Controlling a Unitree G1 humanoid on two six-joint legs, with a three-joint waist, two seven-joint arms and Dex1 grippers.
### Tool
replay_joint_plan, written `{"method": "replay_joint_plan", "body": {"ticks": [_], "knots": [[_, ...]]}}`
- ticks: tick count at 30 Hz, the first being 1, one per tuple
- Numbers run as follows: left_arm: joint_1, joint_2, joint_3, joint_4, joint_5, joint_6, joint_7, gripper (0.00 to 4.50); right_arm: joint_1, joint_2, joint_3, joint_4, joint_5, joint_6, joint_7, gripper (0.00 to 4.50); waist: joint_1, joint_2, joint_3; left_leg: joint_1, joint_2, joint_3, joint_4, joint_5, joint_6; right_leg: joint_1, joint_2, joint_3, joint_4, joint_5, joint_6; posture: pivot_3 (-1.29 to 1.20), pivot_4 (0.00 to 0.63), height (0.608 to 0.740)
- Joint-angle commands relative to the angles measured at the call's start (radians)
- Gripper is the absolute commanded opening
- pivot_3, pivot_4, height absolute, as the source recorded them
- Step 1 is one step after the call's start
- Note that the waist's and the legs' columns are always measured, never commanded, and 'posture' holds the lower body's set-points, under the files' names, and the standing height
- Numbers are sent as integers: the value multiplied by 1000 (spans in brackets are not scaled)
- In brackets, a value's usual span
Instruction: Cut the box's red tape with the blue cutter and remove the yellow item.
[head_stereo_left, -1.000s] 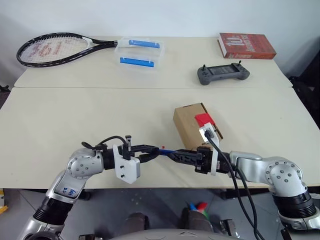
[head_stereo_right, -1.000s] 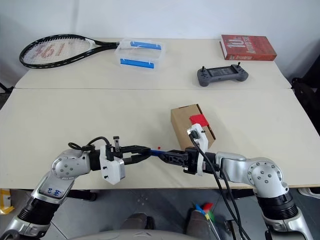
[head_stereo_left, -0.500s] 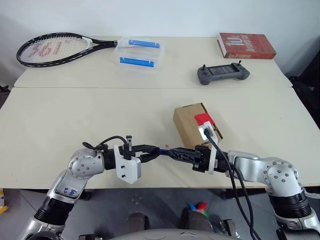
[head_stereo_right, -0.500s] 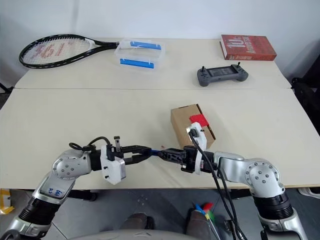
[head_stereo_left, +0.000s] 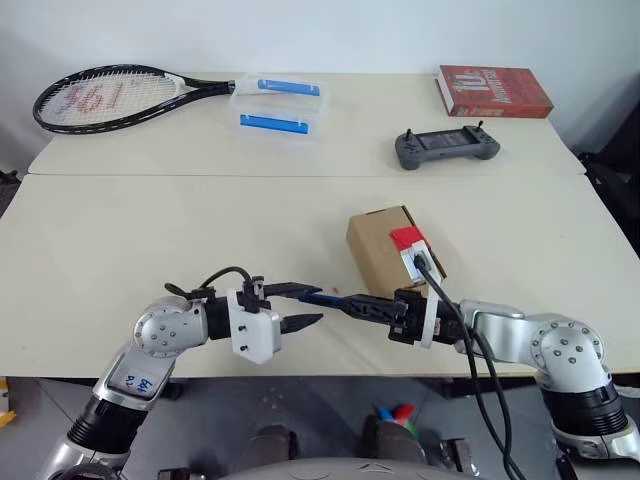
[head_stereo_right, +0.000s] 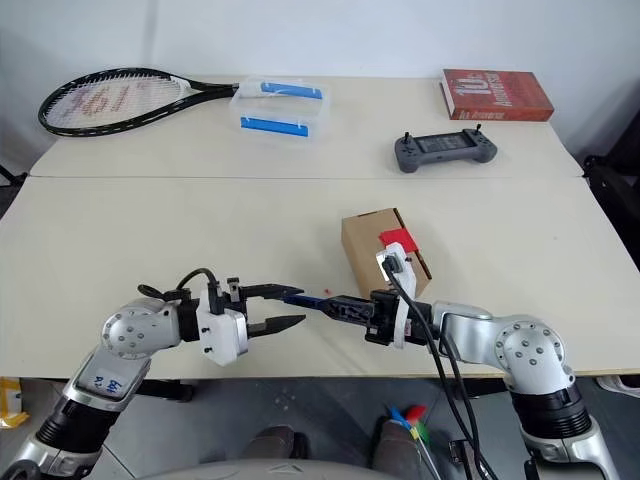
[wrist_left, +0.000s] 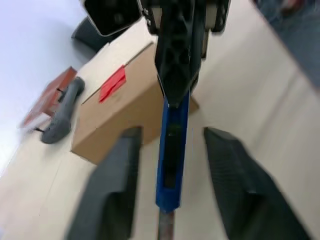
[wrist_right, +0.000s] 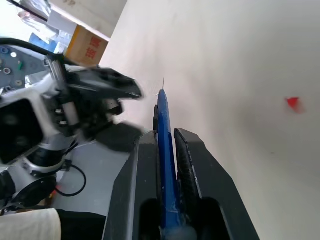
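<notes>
Near the front edge of the matte cream surface (head_stereo_left: 150, 230), the right pincer (head_stereo_left: 352, 305) is pressed onto one slim, dark blue cutter (head_stereo_left: 322, 298), pen-shaped and smooth, held level and pointing toward the left pincer (head_stereo_left: 300, 306). The left pincer's two black fingers (wrist_left: 116, 190) are spread, standing either side of the cutter's tip without touching it. One small brown cardboard box (head_stereo_left: 385, 250) sits just behind the right pincer, with one red tape patch (head_stereo_left: 406, 237) on its top. Along the far side lie one black-framed tennis racket (head_stereo_left: 110, 97), one clear plastic container (head_stereo_left: 277, 106) with two blue strips, one grey handheld controller (head_stereo_left: 445, 149) and one red book (head_stereo_left: 493, 91). One tiny red fleck (wrist_right: 293, 102) lies on the surface.
</notes>
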Motion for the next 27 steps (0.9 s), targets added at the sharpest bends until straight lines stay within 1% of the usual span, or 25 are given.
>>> {"method": "replay_joint_plan", "body": {"ticks": [1, 3, 5, 7, 9, 11, 12, 13, 14, 15, 16, 18, 20, 21, 24, 27], "knots": [[43, 72, 73, -148, -280, 331, -33, 2568, 1, -64, -66, -48, 93, 15, 43, 145, -1, 1, 1, -1, 1, -2, 0, 0, 0, 0, 0, 0, 0, 0, 0, 0, 150, 740], [82, 175, 189, -126, -437, 539, -68, 2568, 37, -183, -152, -80, 239, 37, 98, 145, -1, 2, 3, -2, 1, -4, 0, 0, 0, -1, 1, 0, 0, 0, 0, 0, 150, 740], [124, 257, 278, -85, -536, 672, -119, 2568, 91, -285, -236, -111, 326, 51, 162, 145, 0, 4, 5, -4, 2, -5, 1, 0, 0, -2, 2, 0, -1, 0, 0, 0, 150, 740], [144, 273, 320, -36, -564, 717, -135, 2568, 158, -350, -305, -139, 335, 54, 221, 145, 5, 5, 5, -4, 2, -4, 1, 0, -1, -2, 3, -1, -1, 0, 0, 0, 150, 740], [139, 260, 346, 45, -560, 731, -146, 2568, 247, -405, -425, -152, 335, 50, 281, 145, 10, 5, 5, -5, 3, -2, 1, -1, -1, -2, 4, -2, -2, 0, 0, 0, 150, 740], [125, 244, 346, 113, -525, 708, -164, 2568, 332, -448, -546, -155, 335, 55, 319, 145, 14, 4, 6, -6, 3, -2, 1, -1, -1, -2, 4, -1, -4, 0, 0, 0, 150, 740], [118, 238, 339, 138, -511, 699, -177, 2385, 374, -465, -609, -150, 335, 66, 324, 145, 14, 4, 6, -6, 3, -1, 1, -1, -1, -2, 4, -1, -4, 0, 0, 0, 150, 740], [103, 225, 320, 176, -486, 680, -187, 2185, 425, -468, -728, -128, 296, 86, 337, 145, 18, 4, 6, -6, 3, 0, 1, -1, -1, -2, 5, -1, -4, 0, 0, 0, 150, 740], [91, 214, 308, 203, -468, 667, -195, 1956, 465, -470, -813, -114, 266, 96, 351, 145, 21, 3, 6, -6, 4, 0, 1, -1, -1, -2, 5, -1, -4, 0, 0, 0, 150, 740], [75, 197, 294, 233, -443, 642, -196, 1715, 509, -464, -914, -89, 200, 107, 382, 145, 25, 3, 6, -5, 4, 1, 1, -2, -2, -2, 6, 0, -4, 0, 0, 0, 150, 740], [66, 184, 287, 252, -424, 624, -198, 1400, 539, -459, -979, -75, 153, 112, 409, 145, 29, 3, 6, -5, 4, 1, 1, -2, -2, -2, 6, 0, -4, 0, 0, 0, 150, 740], [34, 158, 265, 268, -423, 646, -207, 827, 646, -447, -1115, -35, 1, 125, 501, 145, 38, 3, 6, -5, 4, 2, 1, -2, -2, -2, 7, 1, -5, 0, -1, 0, 150, 740], [-3, 134, 238, 269, -425, 671, -222, 166, 722, -440, -1189, -13, -106, 116, 577, 145, 41, 2, 6, -6, 5, 2, 1, -2, -2, -2, 7, 1, -6, 0, -1, 0, 150, 740], [-20, 124, 226, 269, -422, 675, -229, 0, 741, -440, -1203, -7, -139, 107, 605, 145, 42, 2, 6, -6, 5, 2, 1, -2, -2, -2, 7, 1, -7, 0, -1, 0, 150, 740], [-94, 88, 182, 262, -420, 709, -238, 0, 740, -455, -1198, -21, -210, 78, 632, 145, 34, 1, 6, -5, 5, 3, 1, -2, -2, -2, 8, 3, -7, 1, -1, 0, 150, 740], [-246, 30, 92, 271, -381, 714, -266, 0, 715, -511, -1168, -37, -262, 94, 636, 145, 29, 2, 6, -4, 5, 4, 2, -1, -2, -2, 8, 4, -5, 1, -1, 0, 150, 740]]}}
